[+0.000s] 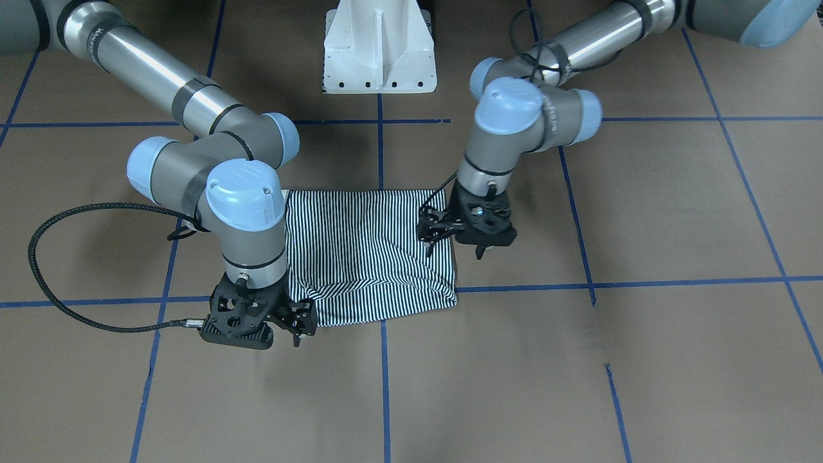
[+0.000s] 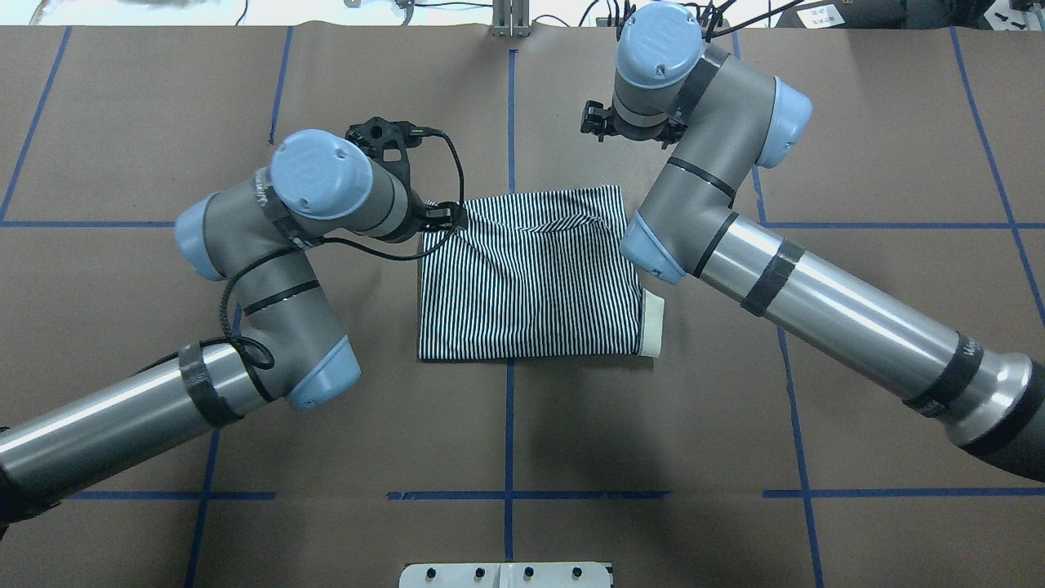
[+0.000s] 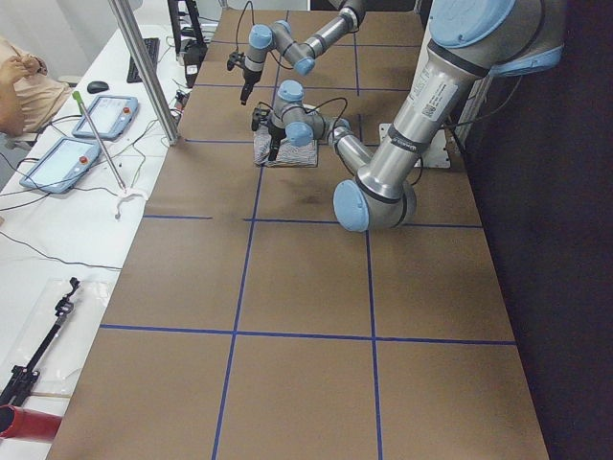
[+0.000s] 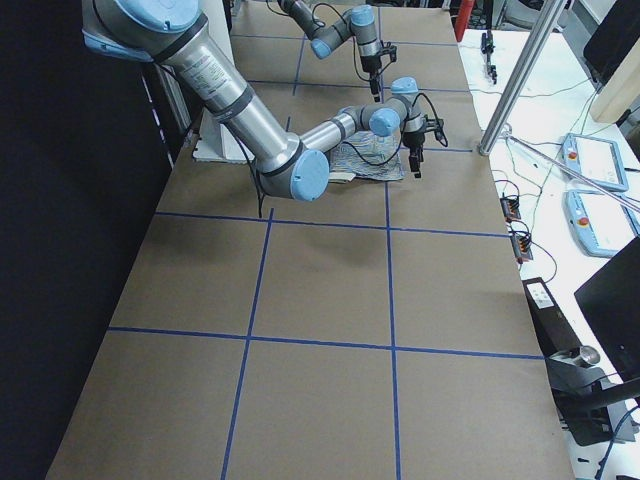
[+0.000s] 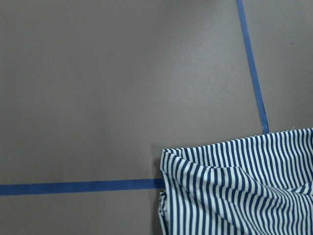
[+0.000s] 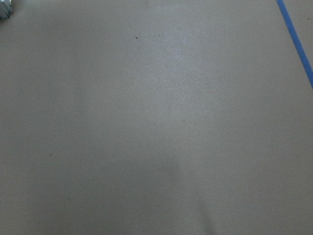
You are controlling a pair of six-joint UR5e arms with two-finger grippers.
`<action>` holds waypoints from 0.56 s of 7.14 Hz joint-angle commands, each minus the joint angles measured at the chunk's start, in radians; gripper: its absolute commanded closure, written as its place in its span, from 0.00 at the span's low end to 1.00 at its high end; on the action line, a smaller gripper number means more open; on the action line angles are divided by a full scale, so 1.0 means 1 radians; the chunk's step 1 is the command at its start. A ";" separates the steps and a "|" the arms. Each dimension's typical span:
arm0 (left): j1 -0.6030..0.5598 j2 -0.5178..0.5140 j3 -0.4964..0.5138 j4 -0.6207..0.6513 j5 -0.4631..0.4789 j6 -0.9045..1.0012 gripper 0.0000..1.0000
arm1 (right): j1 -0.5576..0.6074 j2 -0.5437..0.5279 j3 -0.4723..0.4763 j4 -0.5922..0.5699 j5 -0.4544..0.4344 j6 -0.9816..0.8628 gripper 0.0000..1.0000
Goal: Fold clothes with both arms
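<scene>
Polo shirt point(image 1: 366, 251): folded to a flat striped rectangle on the table point(image 1: 643, 360), lying between the two claws.

Left gripper point(image 1: 453, 247): over the shirt's edge on its own side, jaws apart, nothing between them. The cloth runs from beneath it across toward the right gripper point(image 1: 292, 321). That one sits at the shirt's opposite, operator-side corner. Its jaws are apart, and it does not touch the cloth.

Edges: the robot-side edge is straight. The operator-side edge is wavy, and a diagonal ridge runs from under the left gripper to the corner by the right one.

Room: bare brown surface with blue tape point(image 1: 384, 386) lines outward of each claw and on the operator side. The white pedestal base point(image 1: 379, 51) is well apart behind the shirt.

View differences:
- The overhead view shows the cream collar point(image 2: 653, 325) poking out at one corner. The front view hides most of it behind the right arm point(image 1: 247, 212).
- The left wrist view shows a rumpled shirt corner.
- The right wrist view shows only table and tape.
</scene>
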State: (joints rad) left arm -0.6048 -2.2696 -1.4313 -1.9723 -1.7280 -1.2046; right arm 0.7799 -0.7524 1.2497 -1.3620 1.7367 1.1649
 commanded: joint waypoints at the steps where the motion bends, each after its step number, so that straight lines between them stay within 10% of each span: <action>1: 0.046 -0.066 0.095 0.001 0.082 -0.010 0.00 | 0.001 -0.033 0.042 0.001 0.007 -0.002 0.00; 4: 0.011 -0.084 0.178 0.000 0.090 0.043 0.00 | 0.001 -0.038 0.042 0.008 0.007 -0.001 0.00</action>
State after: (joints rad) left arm -0.5712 -2.3482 -1.2828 -1.9716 -1.6421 -1.1874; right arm 0.7807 -0.7875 1.2908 -1.3566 1.7440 1.1641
